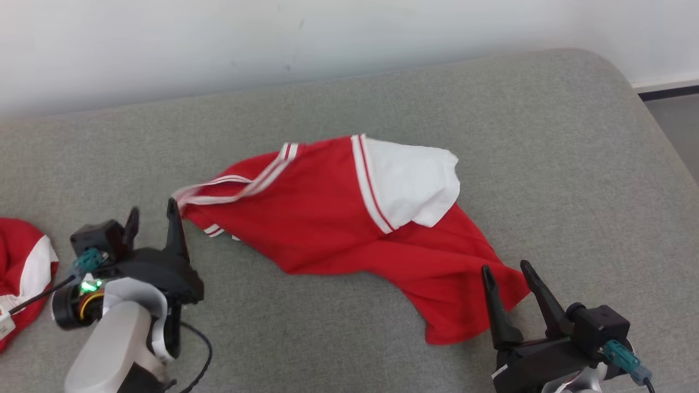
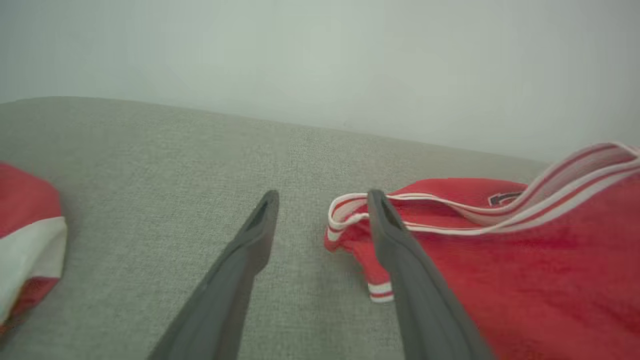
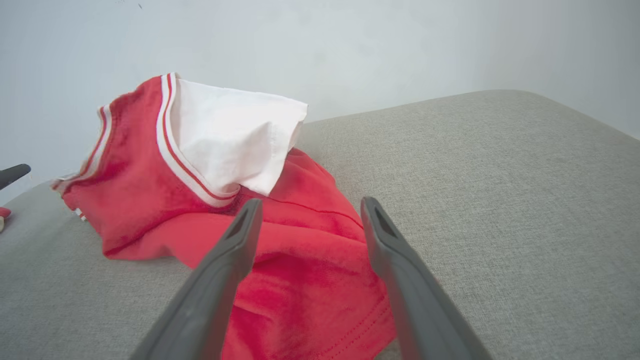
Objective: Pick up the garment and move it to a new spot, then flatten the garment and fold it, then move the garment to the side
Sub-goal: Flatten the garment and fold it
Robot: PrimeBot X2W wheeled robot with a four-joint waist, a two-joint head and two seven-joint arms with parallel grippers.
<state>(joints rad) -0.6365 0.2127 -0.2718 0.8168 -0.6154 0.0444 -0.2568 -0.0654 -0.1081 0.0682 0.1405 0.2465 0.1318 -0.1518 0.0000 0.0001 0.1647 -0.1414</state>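
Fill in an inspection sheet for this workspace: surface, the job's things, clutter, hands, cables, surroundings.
Surface: grey fabric cushion, rounded at its far right corner.
Job's things: red garment with striped white trim and a white panel, lying crumpled, not yet flattened or folded.
Clutter: second red and white cloth at the left edge.
Hands: left hand open at the garment's striped end; right hand open at its lower hem corner; neither grips cloth.
Cables: black cable looping by the left wrist; teal plug on the right wrist.
Surroundings: white wall behind; floor strip at the far right.
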